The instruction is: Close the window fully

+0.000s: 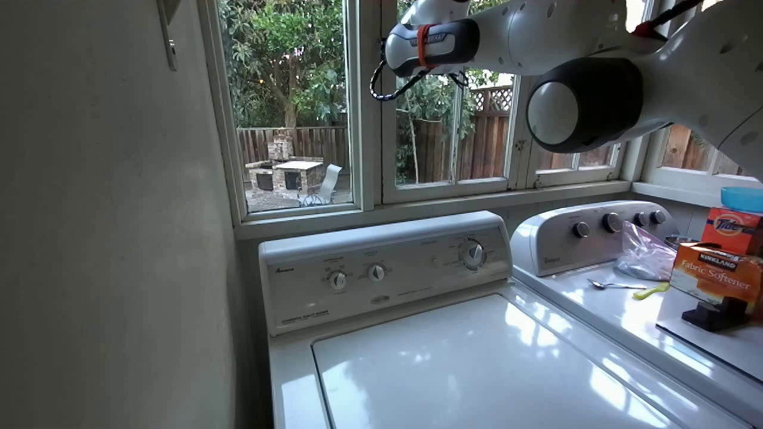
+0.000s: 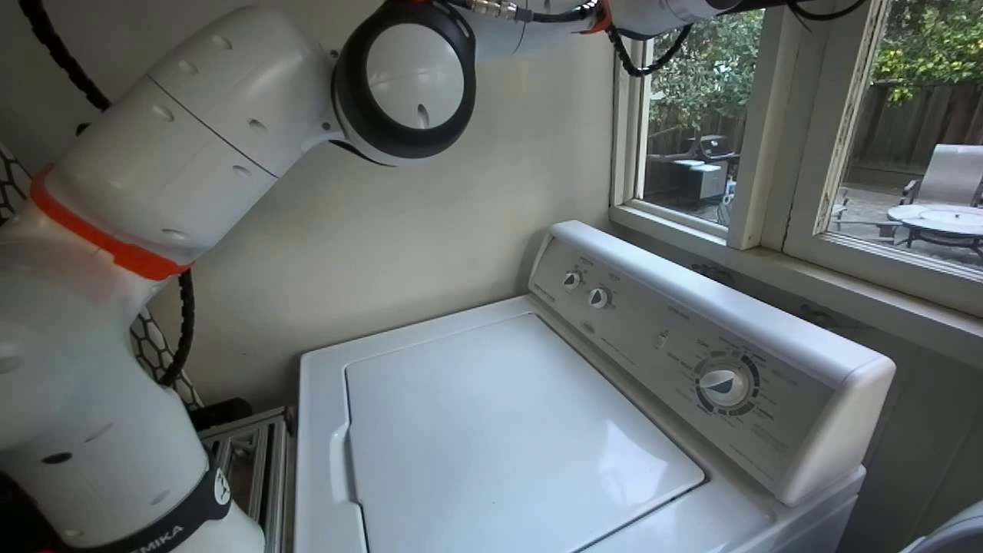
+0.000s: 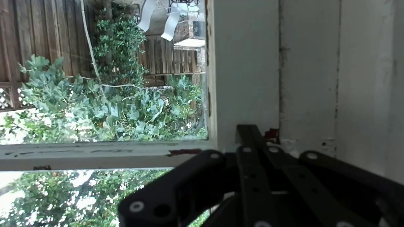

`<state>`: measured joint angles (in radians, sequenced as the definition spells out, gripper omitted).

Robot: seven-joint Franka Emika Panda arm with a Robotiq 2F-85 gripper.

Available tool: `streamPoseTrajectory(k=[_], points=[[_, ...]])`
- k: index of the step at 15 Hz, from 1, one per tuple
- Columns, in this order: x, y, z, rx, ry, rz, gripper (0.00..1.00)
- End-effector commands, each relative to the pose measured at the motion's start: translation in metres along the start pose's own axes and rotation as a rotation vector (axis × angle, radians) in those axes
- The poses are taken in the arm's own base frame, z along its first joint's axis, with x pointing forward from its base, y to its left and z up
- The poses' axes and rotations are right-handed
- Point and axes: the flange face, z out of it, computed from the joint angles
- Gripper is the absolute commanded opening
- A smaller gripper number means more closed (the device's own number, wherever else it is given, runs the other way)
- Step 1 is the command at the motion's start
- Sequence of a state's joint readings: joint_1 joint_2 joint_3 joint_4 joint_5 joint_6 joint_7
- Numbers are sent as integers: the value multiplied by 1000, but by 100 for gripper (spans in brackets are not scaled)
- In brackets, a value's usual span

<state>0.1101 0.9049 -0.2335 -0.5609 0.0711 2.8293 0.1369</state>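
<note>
Occupying the wrist view's left: chipped white casement window (image 3: 139, 85), probably stiff, fragile-glazed; press the stile (image 3: 246, 69). Right of centre: fingers (image 3: 248, 160), together before the stile, contact unclear. Far right: painted post (image 3: 309, 78). In an exterior view: top-loading washer (image 1: 411, 357) below, likely hindering reach; Kirkland fabric-softener box (image 1: 715, 273).

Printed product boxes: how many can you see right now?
2, both near the right edge of an exterior view: the Kirkland fabric softener box in front, and the Tide box behind it, partly covered. More may be hidden behind them or past the edge.
</note>
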Motion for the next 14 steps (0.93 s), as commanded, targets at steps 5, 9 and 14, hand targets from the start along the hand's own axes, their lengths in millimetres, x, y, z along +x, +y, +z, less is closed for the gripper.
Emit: streamPoseTrajectory(k=[5, 9, 14], points=[[-13, 8, 9, -51, 19, -10, 27], [1, 4, 1, -161, -108, -137, 56], [-10, 1, -1, -191, -376, -212, 94]])
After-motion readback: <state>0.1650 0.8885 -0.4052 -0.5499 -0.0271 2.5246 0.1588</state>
